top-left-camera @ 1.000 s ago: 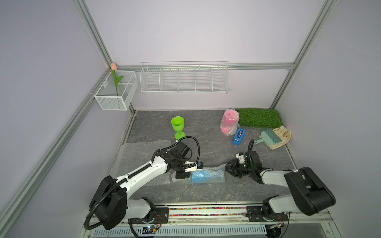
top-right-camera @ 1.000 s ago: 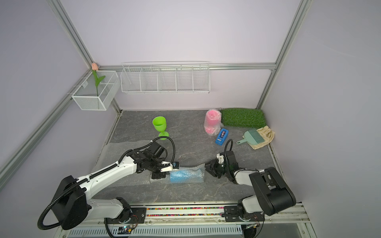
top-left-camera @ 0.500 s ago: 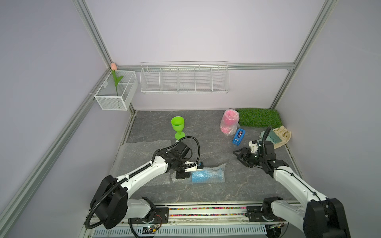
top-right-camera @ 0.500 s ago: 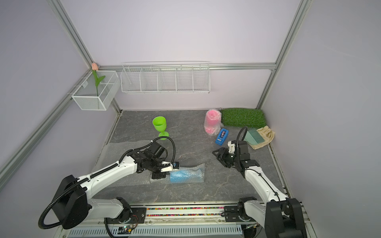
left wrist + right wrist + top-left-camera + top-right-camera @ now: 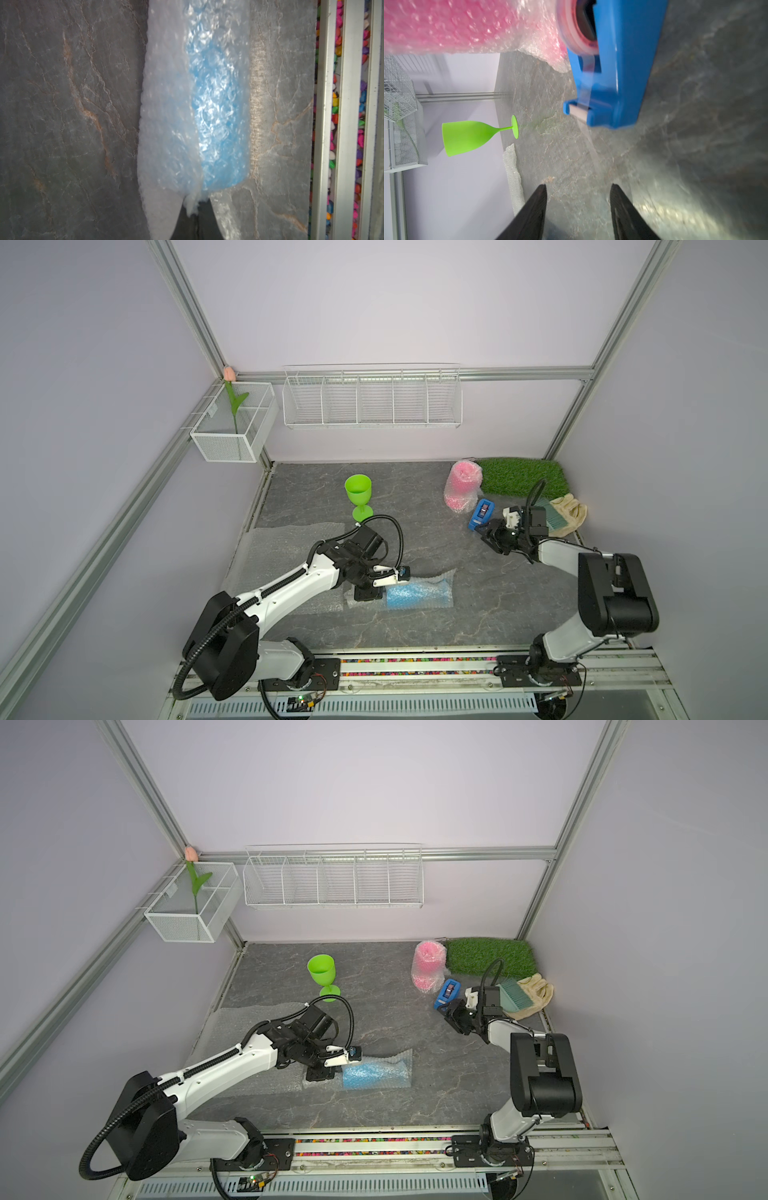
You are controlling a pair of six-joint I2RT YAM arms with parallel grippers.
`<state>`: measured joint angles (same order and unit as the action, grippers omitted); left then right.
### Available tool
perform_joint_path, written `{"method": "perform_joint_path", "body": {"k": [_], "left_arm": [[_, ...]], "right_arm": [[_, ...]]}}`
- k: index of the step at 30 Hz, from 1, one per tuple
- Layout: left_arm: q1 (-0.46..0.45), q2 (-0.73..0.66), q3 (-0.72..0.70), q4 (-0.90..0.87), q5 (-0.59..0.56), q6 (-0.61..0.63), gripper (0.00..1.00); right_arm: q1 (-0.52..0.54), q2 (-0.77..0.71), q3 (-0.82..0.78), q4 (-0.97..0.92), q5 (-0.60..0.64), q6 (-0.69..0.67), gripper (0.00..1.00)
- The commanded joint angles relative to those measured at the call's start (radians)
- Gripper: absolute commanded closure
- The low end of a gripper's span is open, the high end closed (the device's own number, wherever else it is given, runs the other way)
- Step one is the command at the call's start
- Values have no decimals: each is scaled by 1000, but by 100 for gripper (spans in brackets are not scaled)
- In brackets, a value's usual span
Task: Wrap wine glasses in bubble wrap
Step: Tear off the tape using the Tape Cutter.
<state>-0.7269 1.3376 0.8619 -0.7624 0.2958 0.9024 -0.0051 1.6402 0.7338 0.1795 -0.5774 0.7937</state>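
Clamping my left pincer [image 5: 397,576] on the bubble wrap [image 5: 166,124] at its gathered end, near the front edge of the counter [image 5: 478,614], so the wrapped blue goblet [image 5: 417,597] cannot unroll; my right pincer [image 5: 577,185], jaws apart, faces the tape dispenser [image 5: 618,72], presumably for sealing tape.

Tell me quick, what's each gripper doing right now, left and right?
Left gripper: closed, jaws pinching the bubble wrap around the blue glass.
Right gripper: open, jaws apart, facing the tape dispenser.
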Motion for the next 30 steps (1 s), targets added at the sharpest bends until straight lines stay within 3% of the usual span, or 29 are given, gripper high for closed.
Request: {"method": "perform_joint_path", "body": {"k": [1,19,23,30], "left_arm": [[-6,21,19,-40,26,17,96],[-6,40,25,-52,35,18,95],[-6,40,25,-54,34,17,95],[-6,44,26,-55,36,16,95]], "right_arm": [[-10,67,17,196,-42,44,51],[-31,193,20,327,-47,110,80],[-31,187,28,247,-27,83,93],[-30,149,65,-36,63,-39,93]]}}
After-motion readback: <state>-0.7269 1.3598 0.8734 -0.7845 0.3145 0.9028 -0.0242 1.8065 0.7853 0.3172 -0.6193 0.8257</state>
